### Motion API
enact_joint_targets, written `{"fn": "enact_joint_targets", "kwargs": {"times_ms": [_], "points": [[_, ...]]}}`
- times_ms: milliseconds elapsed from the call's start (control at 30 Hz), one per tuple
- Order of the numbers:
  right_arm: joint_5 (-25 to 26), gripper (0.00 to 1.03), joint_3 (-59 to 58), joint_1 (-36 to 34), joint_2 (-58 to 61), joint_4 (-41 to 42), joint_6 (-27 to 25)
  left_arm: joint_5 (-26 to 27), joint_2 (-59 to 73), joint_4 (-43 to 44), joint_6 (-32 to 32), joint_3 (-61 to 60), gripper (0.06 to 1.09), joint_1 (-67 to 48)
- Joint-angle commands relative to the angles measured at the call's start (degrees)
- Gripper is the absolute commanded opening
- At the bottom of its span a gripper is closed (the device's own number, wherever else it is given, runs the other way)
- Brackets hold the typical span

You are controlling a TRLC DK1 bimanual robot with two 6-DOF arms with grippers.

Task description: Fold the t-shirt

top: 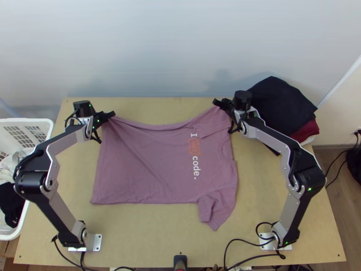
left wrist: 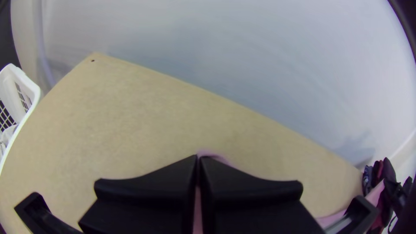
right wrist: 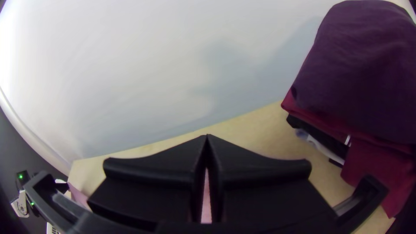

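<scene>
There's one t-shirt (top: 149, 167), one basket (top: 27, 120), one clothes pile (top: 284, 104) (and two arms (top: 62, 211)).

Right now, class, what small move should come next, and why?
Probably bring the left gripper and right gripper in step toward the near edge of the table: they pinch the far side of the t-shirt at its hem and sleeve ends, while the body lies spread.

Two mounted robot arms (top: 292, 210) suggest a lab.
</scene>
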Motion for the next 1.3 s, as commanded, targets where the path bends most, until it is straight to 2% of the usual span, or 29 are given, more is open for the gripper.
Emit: {"fn": "enact_joint_targets", "kwargs": {"times_ms": [0, 33, 67, 133, 167, 200, 233, 267, 367, 433, 633, 733, 800, 900, 967, 1033, 1100, 1267], "points": [[1.0, 0.04, 4.1, -0.4, 2.7, -2.4, 1.9, -1.7, 4.2, -3.4, -0.8, 4.9, 0.17, 1.2], [1.0, 0.10, 4.4, -0.4, 2.8, -3.6, 3.1, -1.7, 4.7, -4.9, -0.8, 5.8, 0.24, 1.3], [1.1, 0.22, 4.4, -0.1, 2.8, -4.7, 3.8, -1.7, 4.9, -6.0, -0.8, 6.2, 0.36, 1.2], [1.4, 0.48, 4.4, 0.7, 2.5, -6.8, 4.4, -1.7, 4.8, -7.5, -0.7, 6.5, 0.68, 1.0], [1.4, 0.57, 4.1, 1.1, 2.0, -7.6, 4.5, -1.7, 4.6, -8.2, -0.6, 6.5, 0.76, 0.9], [1.4, 0.65, 3.5, 1.5, 1.2, -7.9, 4.5, -1.6, 4.2, -8.7, -0.6, 6.5, 0.84, 0.8], [1.4, 0.70, 2.8, 1.9, 0.3, -7.8, 4.4, -1.1, 3.7, -9.1, -0.5, 6.5, 0.98, 0.6], [1.4, 0.73, 2.0, 2.5, -0.8, -7.6, 4.2, -0.7, 3.1, -9.9, -0.5, 6.5, 1.05, 0.6], [1.4, 0.83, -0.7, 4.1, -5.1, -7.1, 4.3, -0.3, 0.8, -12.7, -1.1, 6.7, 1.05, 0.4], [1.4, 0.86, -2.7, 5.4, -8.8, -7.1, 4.3, -0.2, -0.8, -14.0, -1.2, 6.7, 1.05, 0.4], [0.5, 0.86, -11.3, 8.3, -23.3, -9.7, 5.0, 1.1, -6.6, -17.6, -1.9, 6.2, 1.05, 1.0], [-7.8, 0.86, -13.9, 7.6, -29.3, -17.3, 9.6, 2.6, -9.3, -20.3, -1.8, 6.2, 1.05, 1.6], [-11.8, 0.86, -15.1, 5.9, -31.9, -23.4, 10.6, 5.3, -11.6, -23.0, -1.8, 6.0, 1.05, 2.3], [-13.5, 0.86, -16.6, 2.9, -34.4, -34.4, 6.6, 9.2, -15.8, -26.4, -0.6, 4.1, 1.05, 3.1], [-13.6, 0.84, -19.4, 1.4, -37.4, -36.7, 3.8, 9.7, -19.2, -27.6, 2.9, 1.1, 1.05, 3.1], [-13.8, 0.74, -21.8, -0.3, -40.6, -38.5, 1.0, 9.7, -22.6, -27.6, 7.0, -2.9, 1.05, 3.3], [-14.1, 0.70, -23.1, -1.5, -43.1, -41.3, -0.5, 9.7, -25.6, -27.9, 10.3, -6.4, 1.05, 4.3], [-18.1, 0.69, -26.3, -3.6, -46.2, -49.5, -3.7, 9.8, -32.6, -30.9, 15.9, -12.2, 1.05, 7.3]]}}
